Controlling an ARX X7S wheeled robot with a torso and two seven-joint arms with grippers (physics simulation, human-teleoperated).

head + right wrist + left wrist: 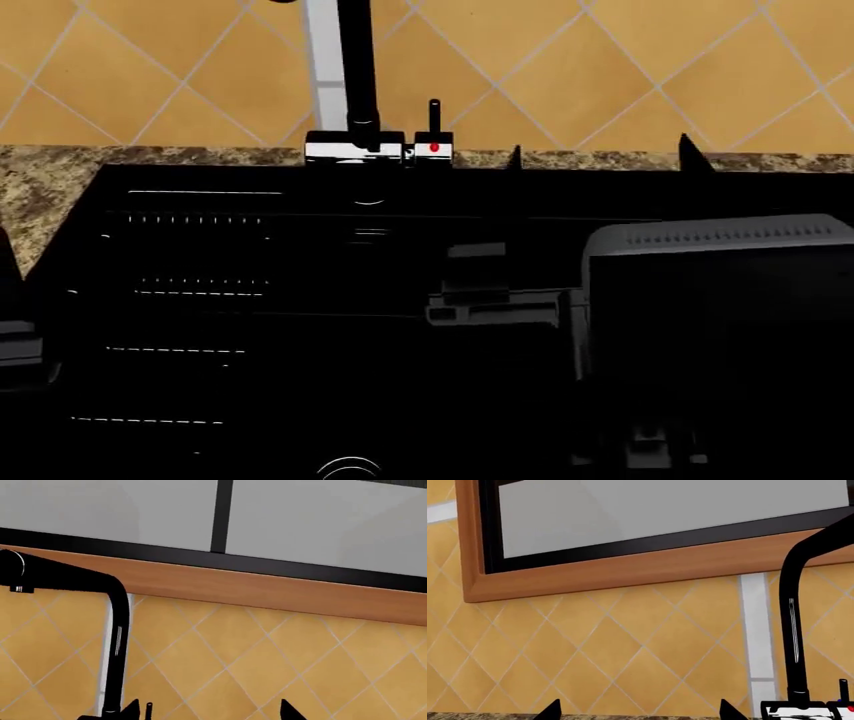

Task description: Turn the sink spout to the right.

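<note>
The sink spout (355,70) is a thin black tube rising from a chrome base (352,151) behind the black sink (200,250). A short black lever with a red dot (434,135) stands just right of it. My right gripper (601,160) is open and empty, with its fingertips (691,155) up by the back counter edge, to the right of the lever and apart from the spout. In the right wrist view the spout (117,650) stands beside one fingertip (130,710). My left gripper (639,711) is open and empty, with the spout (792,630) off to one side.
A yellow diamond-tiled wall (641,70) runs behind the speckled granite counter (160,158). A wood-framed window (627,575) sits above it. The drain ring (350,468) is at the sink's near edge. My bulky grey right arm (721,330) hangs over the sink's right half.
</note>
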